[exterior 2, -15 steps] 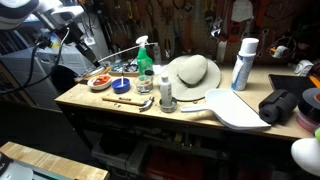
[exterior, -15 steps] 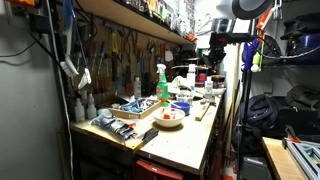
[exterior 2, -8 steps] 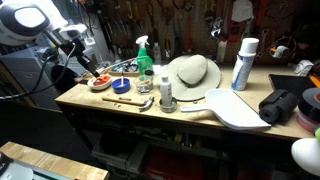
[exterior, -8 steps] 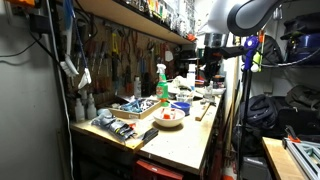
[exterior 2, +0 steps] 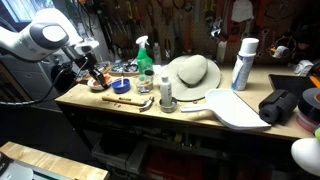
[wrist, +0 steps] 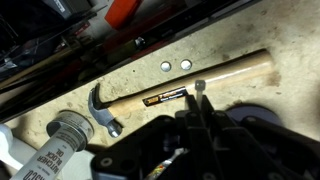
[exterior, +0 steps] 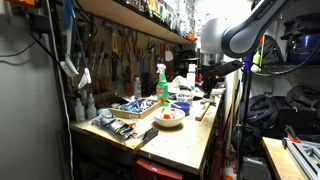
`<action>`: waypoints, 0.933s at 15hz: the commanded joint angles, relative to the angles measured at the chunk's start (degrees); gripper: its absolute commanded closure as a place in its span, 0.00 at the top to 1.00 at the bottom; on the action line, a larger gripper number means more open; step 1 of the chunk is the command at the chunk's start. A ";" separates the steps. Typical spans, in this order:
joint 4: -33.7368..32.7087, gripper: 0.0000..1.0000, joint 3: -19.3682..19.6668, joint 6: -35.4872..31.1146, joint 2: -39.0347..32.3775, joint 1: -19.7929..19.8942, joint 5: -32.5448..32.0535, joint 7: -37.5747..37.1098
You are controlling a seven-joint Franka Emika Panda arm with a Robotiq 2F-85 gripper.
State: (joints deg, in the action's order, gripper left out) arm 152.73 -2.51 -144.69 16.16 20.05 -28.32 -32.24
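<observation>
My gripper (wrist: pixel 197 95) comes in from the bottom of the wrist view. Its jaws stand close together, and a small thin grey piece (wrist: pixel 198 87) sticks out between the tips. It hangs just above the wooden handle of a hammer (wrist: pixel 215 77) that lies on the bench, with its steel claw head to the left. In both exterior views the gripper (exterior: pixel 207 84) (exterior 2: pixel 97 76) is low over the end of the bench, near the hammer (exterior 2: pixel 128 101) and a white bowl (exterior 2: pixel 100 84).
A white bottle stands by the hammer head. The bench holds a green spray bottle (exterior 2: pixel 143 55), a straw hat (exterior 2: pixel 193 72), a white can (exterior 2: pixel 243 63), a jar (exterior 2: pixel 166 92) and a white dustpan (exterior 2: pixel 238 110). Tools hang on the wall behind.
The arm has come down from high above the bench end. The gripper now hangs close over the hammer beside the white bowl.
</observation>
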 commanded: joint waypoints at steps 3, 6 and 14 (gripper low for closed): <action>-3.08 0.04 1.96 -0.78 -4.94 -0.35 -2.09 -2.76; -5.46 0.04 2.48 -0.47 -7.13 -0.42 -3.81 -4.92; -11.49 0.32 5.14 0.42 -15.27 -4.35 -8.94 -9.75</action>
State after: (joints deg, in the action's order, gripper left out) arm 143.14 0.39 -144.76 4.02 18.23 -34.91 -39.48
